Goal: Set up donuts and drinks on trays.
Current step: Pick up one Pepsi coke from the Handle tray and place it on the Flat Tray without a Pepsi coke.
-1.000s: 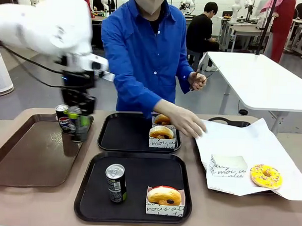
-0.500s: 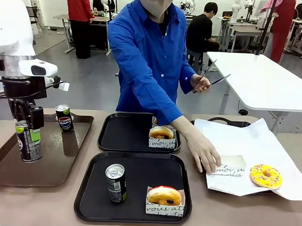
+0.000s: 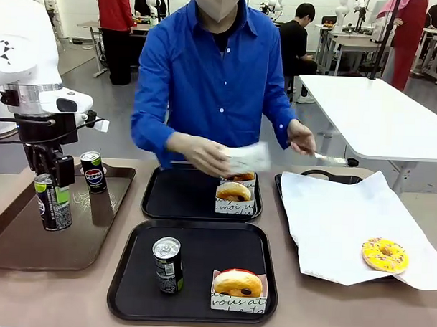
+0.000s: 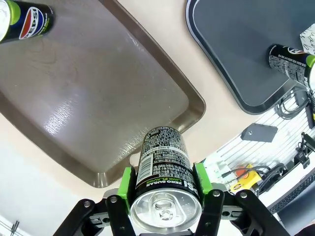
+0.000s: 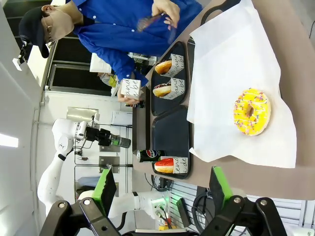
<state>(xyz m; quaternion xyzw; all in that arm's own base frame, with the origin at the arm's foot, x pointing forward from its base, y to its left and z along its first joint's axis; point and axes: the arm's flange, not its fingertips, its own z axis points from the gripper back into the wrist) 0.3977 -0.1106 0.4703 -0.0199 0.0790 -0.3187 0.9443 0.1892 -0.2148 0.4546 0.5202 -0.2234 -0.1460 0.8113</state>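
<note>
Left gripper (image 3: 51, 179) pinching a soda can (image 3: 53, 206) over brown tray (image 3: 14, 251) at frame left, right gripper (image 5: 162, 188) spread wide

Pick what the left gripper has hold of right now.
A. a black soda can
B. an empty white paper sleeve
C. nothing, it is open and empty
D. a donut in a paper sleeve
A: the left gripper is shut on an upright black soda can, one green pad on each side of it, over the brown tray.
</note>
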